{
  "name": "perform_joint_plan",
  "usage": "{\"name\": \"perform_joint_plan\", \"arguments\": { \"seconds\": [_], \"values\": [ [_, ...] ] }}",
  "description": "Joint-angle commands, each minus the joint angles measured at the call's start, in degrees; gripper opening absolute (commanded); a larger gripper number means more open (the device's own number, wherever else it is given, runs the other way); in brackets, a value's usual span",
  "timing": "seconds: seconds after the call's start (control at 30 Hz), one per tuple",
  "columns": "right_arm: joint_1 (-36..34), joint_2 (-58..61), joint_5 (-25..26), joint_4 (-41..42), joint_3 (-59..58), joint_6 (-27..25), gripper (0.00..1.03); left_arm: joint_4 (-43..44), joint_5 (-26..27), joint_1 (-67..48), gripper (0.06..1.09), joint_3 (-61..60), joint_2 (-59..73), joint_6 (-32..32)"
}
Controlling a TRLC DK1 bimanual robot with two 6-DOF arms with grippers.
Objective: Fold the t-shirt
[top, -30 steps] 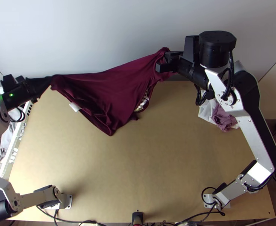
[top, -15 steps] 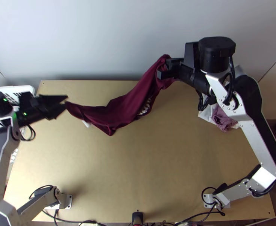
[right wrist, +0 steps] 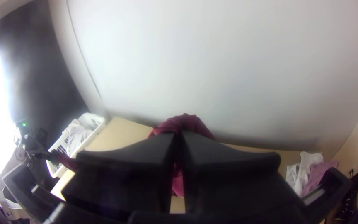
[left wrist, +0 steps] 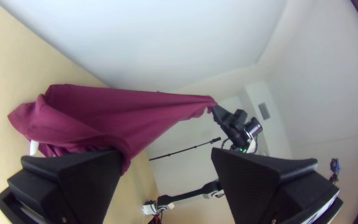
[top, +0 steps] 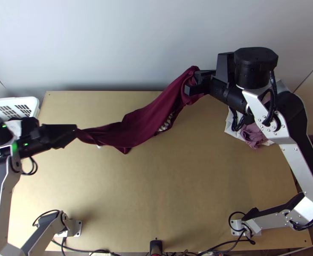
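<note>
Over the table (top: 178, 192), the maroon t-shirt (top: 143, 123) is pinched by the closed right gripper (top: 193, 82); its other end is seen at the wide-open left gripper (top: 74, 131). The table's far corners are flanked by a white basket (top: 33, 102) and white-and-mauve cloths (top: 252, 133), partly overhung by the right arm (top: 294, 160).

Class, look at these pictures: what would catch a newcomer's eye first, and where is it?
First, the dark red t-shirt, strung slantwise across the far half of the table, one end raised in the closed right tool. At its other end, the left tool gapes wide. Then comes the white basket at the table's far left corner.
</note>
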Motion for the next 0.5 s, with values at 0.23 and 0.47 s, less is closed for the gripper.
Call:
{"name": "perform_joint_plan", "arguments": {
  "seconds": [0.23, 0.47],
  "values": [
    [-0.85, -2.59, -0.02, -0.34, -2.61, 0.27, 0.03, 2.46, 5.98, -7.90, 0.72, 8.63, -13.67, -9.81],
    [-1.37, -5.14, -0.02, -0.60, -4.45, 0.27, 0.03, 2.03, 6.86, -12.47, 0.09, 11.79, -6.64, -9.72]
  ]
}}
